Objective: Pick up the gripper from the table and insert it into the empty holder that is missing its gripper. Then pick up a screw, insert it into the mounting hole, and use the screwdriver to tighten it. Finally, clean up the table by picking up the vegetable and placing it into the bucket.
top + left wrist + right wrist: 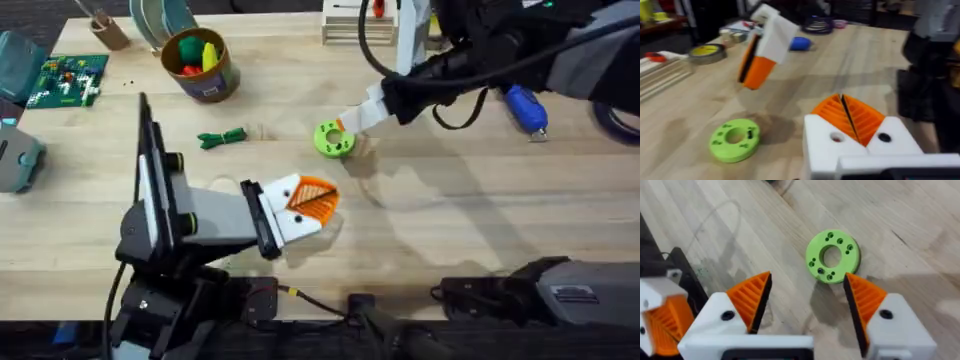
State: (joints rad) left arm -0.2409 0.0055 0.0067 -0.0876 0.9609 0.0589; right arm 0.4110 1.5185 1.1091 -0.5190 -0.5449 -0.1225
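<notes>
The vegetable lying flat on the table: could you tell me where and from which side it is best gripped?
Grip the vegetable at its narrow middle, coming straight down from above. It lies flat on the table with leafy ends spreading to either side, so the waist is the thinnest part to close on, and nothing stands close around it.

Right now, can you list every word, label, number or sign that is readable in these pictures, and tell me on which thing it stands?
No text can be read in any view.
The bucket has a dark patch on its wall, perhaps a label: too blurred to read.
The green circuit board has white marks: too small to read.
The green disc bears holes, no writing.
</notes>
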